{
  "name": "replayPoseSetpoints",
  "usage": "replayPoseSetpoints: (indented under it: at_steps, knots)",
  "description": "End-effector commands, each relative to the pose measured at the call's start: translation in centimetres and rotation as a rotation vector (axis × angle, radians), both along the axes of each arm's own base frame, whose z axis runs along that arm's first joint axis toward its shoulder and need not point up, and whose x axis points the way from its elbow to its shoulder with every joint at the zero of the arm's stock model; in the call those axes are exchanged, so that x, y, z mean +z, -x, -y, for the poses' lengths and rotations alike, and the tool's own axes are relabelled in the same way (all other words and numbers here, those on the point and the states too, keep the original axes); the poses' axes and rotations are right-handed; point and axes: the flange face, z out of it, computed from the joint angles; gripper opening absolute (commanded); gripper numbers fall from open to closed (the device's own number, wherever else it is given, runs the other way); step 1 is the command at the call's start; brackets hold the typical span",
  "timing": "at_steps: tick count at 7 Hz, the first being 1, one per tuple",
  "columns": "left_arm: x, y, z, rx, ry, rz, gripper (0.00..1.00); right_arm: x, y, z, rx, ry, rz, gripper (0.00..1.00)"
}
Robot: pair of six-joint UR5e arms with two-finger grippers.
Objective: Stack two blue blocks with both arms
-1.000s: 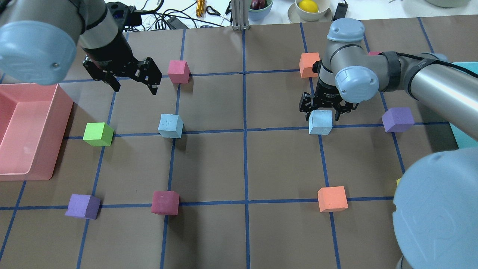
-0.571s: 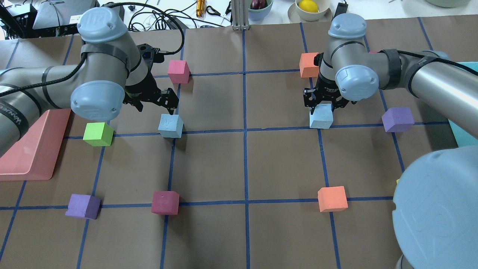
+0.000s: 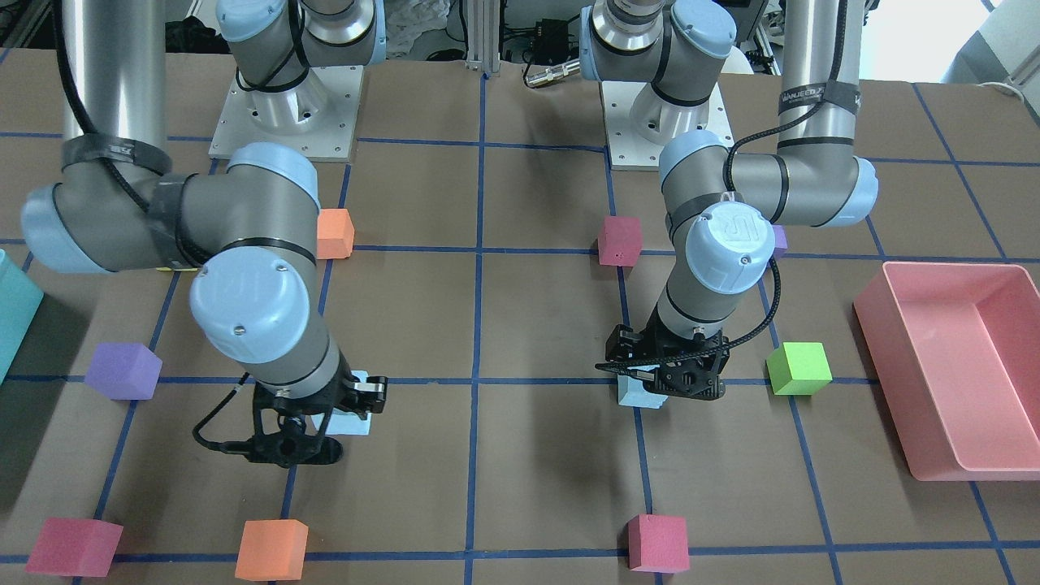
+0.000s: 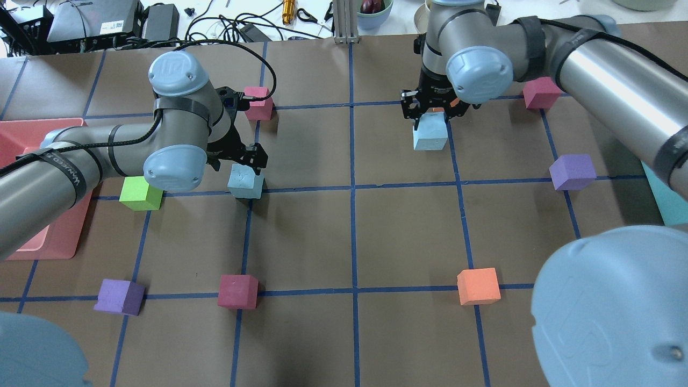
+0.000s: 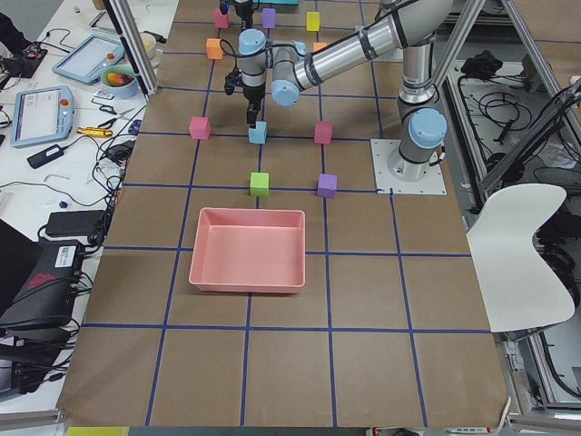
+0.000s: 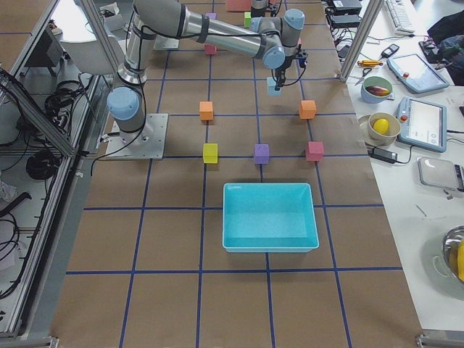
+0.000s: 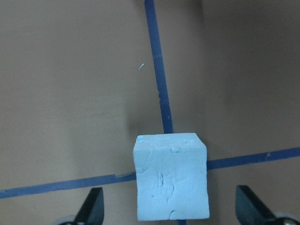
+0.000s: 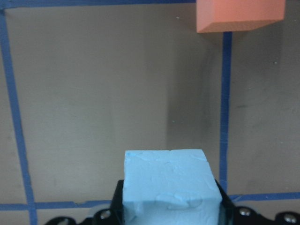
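Observation:
One pale blue block (image 4: 245, 181) sits on the table at a tape crossing, left of centre. My left gripper (image 4: 239, 163) is open right above it; in the left wrist view the block (image 7: 171, 176) lies between the two fingertips (image 7: 93, 211), which stand apart from its sides. My right gripper (image 4: 431, 114) is shut on the second blue block (image 4: 430, 135) and holds it above the table at the front right. In the right wrist view this block (image 8: 171, 185) fills the jaws, with an orange cube (image 8: 239, 14) on the table beyond it.
A pink bin (image 4: 16, 140) stands at the left edge and a teal bin (image 6: 270, 217) on the right side. A green cube (image 4: 141, 193) and a pink cube (image 4: 258, 102) lie near the left arm. Purple (image 4: 572, 172), maroon (image 4: 237, 291) and orange (image 4: 478, 286) cubes lie elsewhere.
My left arm has swung in and lowered its open gripper over the left blue block. My right gripper has closed on the other blue block, lifted it and carried it forward and leftwards.

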Motion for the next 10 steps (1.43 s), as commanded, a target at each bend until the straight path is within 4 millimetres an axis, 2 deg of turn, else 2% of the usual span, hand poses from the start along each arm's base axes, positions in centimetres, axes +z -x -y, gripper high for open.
replayPoseSetpoints:
  at_steps: [1,2,5,6,7,8,9,10]
  knots:
    - [-1.4,-0.2,-0.1,0.008,-0.016,0.02,1.0,-1.5,-9.0,1.8,-0.013,0.023,0.002,0.0]
    - [-2.0,-0.3,-0.1,0.01,-0.027,0.02,1.0,-2.5,-11.9,1.9,0.024,0.026,0.002,0.0]
    - [-2.6,-0.2,0.2,0.034,-0.032,0.016,1.0,-6.2,-14.7,1.0,-0.01,-0.018,0.004,0.0]
    - [-3.0,-0.1,0.2,0.032,-0.04,0.011,0.92,-6.5,-14.6,0.7,-0.011,-0.03,-0.002,0.0]
    - [-2.9,-0.1,0.3,0.029,-0.037,0.007,0.5,-6.8,-14.6,0.7,-0.011,-0.035,-0.003,0.0]
    - [-3.2,0.0,0.3,0.034,-0.04,0.004,0.34,-7.6,-14.5,0.4,-0.011,-0.044,-0.008,0.02]
    - [-3.1,0.0,0.3,0.032,-0.04,0.004,0.0,-7.7,-14.5,0.3,-0.014,-0.045,-0.006,0.14]
    - [-2.8,0.0,0.4,0.032,-0.034,0.004,0.0,-7.8,-14.5,0.3,-0.017,-0.045,-0.007,0.55]
